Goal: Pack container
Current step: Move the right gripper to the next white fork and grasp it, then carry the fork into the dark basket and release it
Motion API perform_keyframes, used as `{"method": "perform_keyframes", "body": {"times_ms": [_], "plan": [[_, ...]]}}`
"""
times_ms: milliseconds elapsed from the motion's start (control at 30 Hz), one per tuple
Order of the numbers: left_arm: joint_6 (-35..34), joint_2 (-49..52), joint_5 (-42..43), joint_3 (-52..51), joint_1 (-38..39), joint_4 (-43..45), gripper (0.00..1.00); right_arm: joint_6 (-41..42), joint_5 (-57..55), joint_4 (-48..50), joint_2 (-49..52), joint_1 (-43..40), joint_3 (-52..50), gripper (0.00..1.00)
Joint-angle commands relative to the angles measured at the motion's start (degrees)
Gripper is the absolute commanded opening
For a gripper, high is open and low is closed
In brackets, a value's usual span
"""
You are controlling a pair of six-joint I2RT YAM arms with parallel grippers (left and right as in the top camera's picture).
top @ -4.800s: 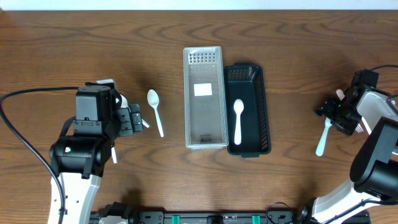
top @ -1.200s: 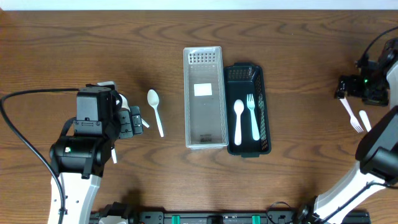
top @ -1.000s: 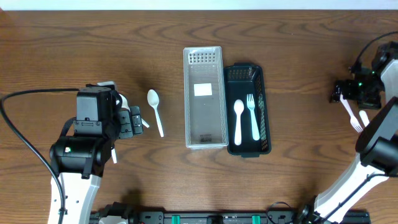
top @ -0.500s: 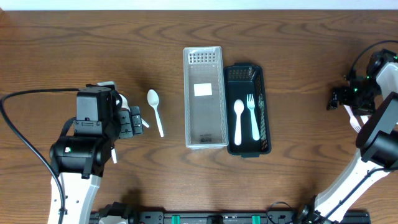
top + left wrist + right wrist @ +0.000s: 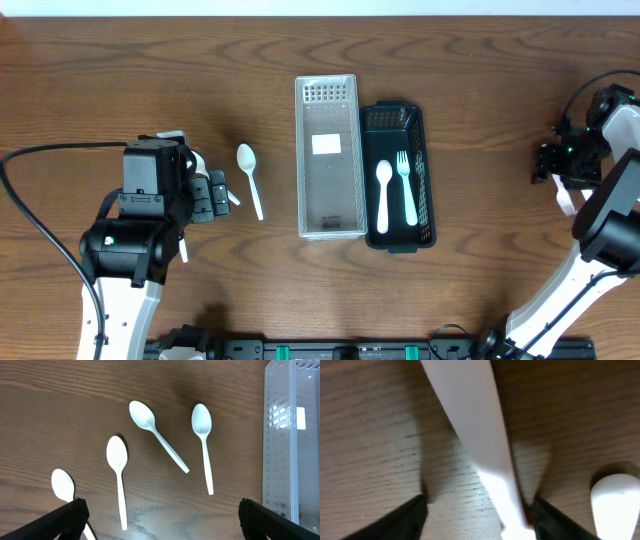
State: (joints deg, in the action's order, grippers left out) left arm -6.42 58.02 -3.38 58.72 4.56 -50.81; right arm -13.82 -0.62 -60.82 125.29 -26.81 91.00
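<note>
Right pincer (image 5: 475,522) sits low over the bench (image 5: 480,80). Its fingers are apart, and a white plastic handle (image 5: 470,430) runs up between them. Whether they touch it I cannot tell. A second white piece (image 5: 617,505) lies just outside one finger.

To make this pick well, I judge the pincer should settle until its tips nearly meet the wood and centre on the handle. It should then close squarely across the narrow width, so the flat strip neither twists nor skates. The neighbouring piece must stay outside the close.

The black basket (image 5: 425,170) holds a spoon (image 5: 382,190) and a fork (image 5: 405,185). It lies well away from this pincer, toward the middle of the bench.

Left pincer (image 5: 172,520) hangs spread wide, with four loose spoons (image 5: 118,475) ahead of it.
</note>
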Motion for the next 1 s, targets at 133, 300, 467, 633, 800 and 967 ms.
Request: {"method": "perform_keyframes", "body": {"times_ms": [133,300,467,633,800,967], "plan": [[-0.55,0.09,-0.24,0.76,-0.24,-0.17,0.98,0.11,2.58,-0.02,1.18,-0.17,-1.86,0.45],[-0.55,0.09,-0.24,0.76,-0.24,-0.17,0.98,0.15,2.6,0.0,1.18,-0.15,-1.86,0.34],[-0.55,0.09,-0.24,0.76,-0.26,-0.17,0.98,0.98,2.6,0.37,1.18,-0.13,-1.86,0.25],[-0.55,0.09,-0.24,0.76,-0.24,-0.17,0.98,1.6,2.6,0.83,1.18,-0.13,-1.86,0.21],[-0.55,0.09,-0.24,0.76,-0.24,-0.17,0.98,1.92,2.6,1.38,1.16,-0.11,-1.86,0.17],[-0.55,0.09,-0.24,0.76,-0.24,-0.15,0.98,2.69,2.64,1.81,1.01,0.48,-1.7,0.11]]}}
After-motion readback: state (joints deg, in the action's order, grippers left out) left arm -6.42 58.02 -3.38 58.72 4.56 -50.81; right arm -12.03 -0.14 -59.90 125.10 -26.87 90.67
